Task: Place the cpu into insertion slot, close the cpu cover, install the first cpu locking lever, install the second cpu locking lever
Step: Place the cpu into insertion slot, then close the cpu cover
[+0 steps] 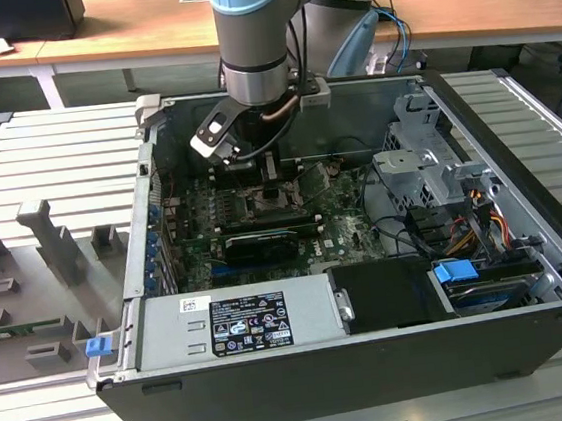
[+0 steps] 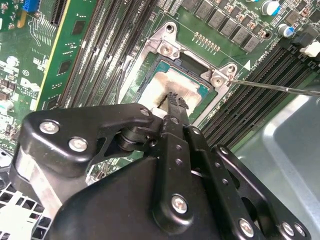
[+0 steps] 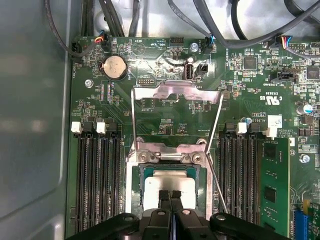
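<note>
- My fingers are pressed together with nothing between them. The tips are at the chip's face; I cannot tell if they touch it.
- Chip lies flat in the socket, silvery-beige face up.
- Cover stands raised on its hinge at the socket's edge, with the board visible through its window.
- Thin lever rod slants out past the socket corner, over the memory slots.
- Exterior view: my arm reaches down into the open computer case on the slatted surface.
</note>
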`<state>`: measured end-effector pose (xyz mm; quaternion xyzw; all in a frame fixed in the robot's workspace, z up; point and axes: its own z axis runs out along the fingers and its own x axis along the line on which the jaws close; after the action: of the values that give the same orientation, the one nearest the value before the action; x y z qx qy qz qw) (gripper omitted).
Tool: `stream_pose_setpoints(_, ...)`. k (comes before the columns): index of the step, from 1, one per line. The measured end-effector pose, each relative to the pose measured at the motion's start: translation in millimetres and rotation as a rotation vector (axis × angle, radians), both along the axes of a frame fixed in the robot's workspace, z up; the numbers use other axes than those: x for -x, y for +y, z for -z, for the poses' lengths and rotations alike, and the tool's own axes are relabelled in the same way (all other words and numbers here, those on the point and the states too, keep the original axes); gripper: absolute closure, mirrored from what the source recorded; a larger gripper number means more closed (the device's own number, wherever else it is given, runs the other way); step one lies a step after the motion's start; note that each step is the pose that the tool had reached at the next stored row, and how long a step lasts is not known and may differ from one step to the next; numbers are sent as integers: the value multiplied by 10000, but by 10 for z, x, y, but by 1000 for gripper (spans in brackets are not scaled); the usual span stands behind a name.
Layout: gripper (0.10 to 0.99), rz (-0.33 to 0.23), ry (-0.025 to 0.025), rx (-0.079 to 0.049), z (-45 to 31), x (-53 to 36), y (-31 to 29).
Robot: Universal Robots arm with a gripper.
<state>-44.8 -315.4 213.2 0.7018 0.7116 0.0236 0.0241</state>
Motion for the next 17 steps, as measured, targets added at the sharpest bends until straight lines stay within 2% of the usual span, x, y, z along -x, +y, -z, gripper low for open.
stream_pose_setpoints(17,980,0,-2,3,-114,0,0)
